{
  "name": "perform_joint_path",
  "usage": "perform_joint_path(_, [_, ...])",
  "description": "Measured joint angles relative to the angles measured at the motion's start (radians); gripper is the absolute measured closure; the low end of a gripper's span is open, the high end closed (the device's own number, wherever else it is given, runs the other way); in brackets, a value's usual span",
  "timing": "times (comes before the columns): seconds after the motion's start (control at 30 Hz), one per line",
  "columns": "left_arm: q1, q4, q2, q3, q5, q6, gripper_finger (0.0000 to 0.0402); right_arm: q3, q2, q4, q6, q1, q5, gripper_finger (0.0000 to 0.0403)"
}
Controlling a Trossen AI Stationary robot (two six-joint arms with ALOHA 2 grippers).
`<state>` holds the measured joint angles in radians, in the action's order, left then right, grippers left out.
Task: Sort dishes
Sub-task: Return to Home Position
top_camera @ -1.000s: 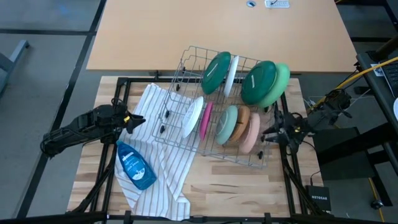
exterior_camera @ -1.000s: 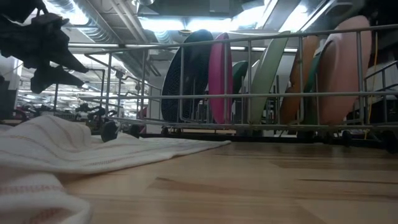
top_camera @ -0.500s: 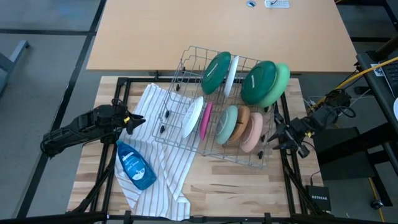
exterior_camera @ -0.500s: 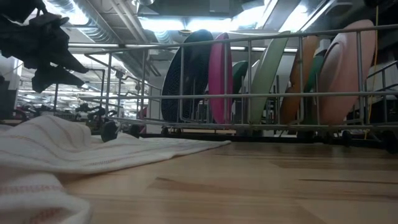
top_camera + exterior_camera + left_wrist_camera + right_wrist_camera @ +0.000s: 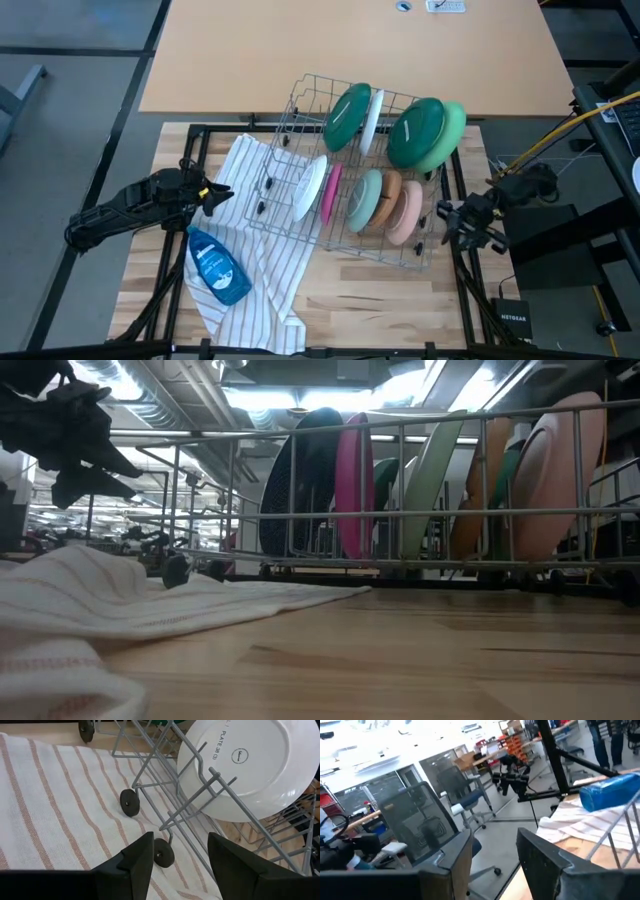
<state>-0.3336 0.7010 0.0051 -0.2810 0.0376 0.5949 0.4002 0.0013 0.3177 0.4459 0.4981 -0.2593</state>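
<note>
Nine dishes (image 5: 415,130) counted, all standing on edge in the grey wire rack (image 5: 283,160), none seen outside it. Sorting judged complete; clearing the arms is the step in hand. Right gripper (image 5: 446,217): just beside the rack's right end, fingers spread, empty. Nearest item is the peach plate (image 5: 406,213), lying toward the table's centre from those fingers, with the rack's end wires between the two. A move outward, away from the rack, looks unobstructed. Left gripper (image 5: 216,192): fingers parted, empty, at the striped towel (image 5: 255,270) by the rack's left end, blue soap bottle (image 5: 218,265) near.
</note>
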Motion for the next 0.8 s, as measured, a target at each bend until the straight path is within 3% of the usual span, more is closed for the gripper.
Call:
perform_joint_path(0.33, [0.0,0.042,0.001,-0.001,0.0,0.001,0.0227,-0.1,0.001,-0.008,-0.062,-0.205,-0.147,0.0243])
perform_joint_path(0.53, [0.0,0.075,0.001,-0.001,0.0,0.007,0.0227,-0.16,0.001,0.044,0.027,-0.218,-0.203,0.0243])
perform_joint_path(0.8, [0.0,0.112,0.001,-0.001,0.0,0.007,0.0227,-0.179,0.0,0.041,0.041,-0.218,-0.174,0.0243])
